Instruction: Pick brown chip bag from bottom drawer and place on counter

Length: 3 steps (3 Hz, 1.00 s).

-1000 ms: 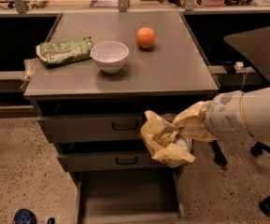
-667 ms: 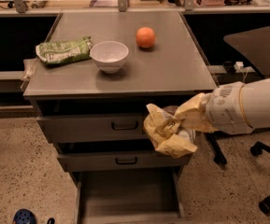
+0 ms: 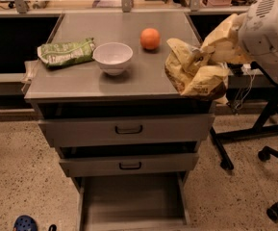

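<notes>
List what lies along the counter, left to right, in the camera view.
Green bag → bowl → orange → brown chip bag, held by the gripper at the right edge of the counter.

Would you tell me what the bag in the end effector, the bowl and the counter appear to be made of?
The brown chip bag, held by the end effector over the right edge of the counter, looks like thin glossy film: crinkled, with highlights. The white bowl looks like smooth ceramic or plastic, unclear which. The counter seems to be matte grey metal, evenly dull.
</notes>
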Each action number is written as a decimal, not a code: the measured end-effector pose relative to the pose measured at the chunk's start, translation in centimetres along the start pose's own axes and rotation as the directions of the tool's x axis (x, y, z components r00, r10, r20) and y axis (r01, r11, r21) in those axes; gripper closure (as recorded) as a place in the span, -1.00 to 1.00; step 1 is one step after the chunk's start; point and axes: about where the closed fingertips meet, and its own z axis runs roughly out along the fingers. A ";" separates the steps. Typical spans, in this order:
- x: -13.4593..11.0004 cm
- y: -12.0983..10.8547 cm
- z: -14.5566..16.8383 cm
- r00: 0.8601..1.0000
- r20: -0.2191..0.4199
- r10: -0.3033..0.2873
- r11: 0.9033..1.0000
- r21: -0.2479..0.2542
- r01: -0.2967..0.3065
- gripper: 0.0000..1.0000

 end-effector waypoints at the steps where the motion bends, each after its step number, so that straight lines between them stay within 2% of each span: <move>1: 0.0 0.0 0.0 1.000 0.000 0.000 1.000 0.000 0.000 1.00; 2: 1.5 0.7 0.5 0.999 -0.028 -0.041 0.999 -0.022 0.040 1.00; 3: 5.3 1.4 2.4 0.989 -0.085 -0.118 0.993 0.004 0.119 1.00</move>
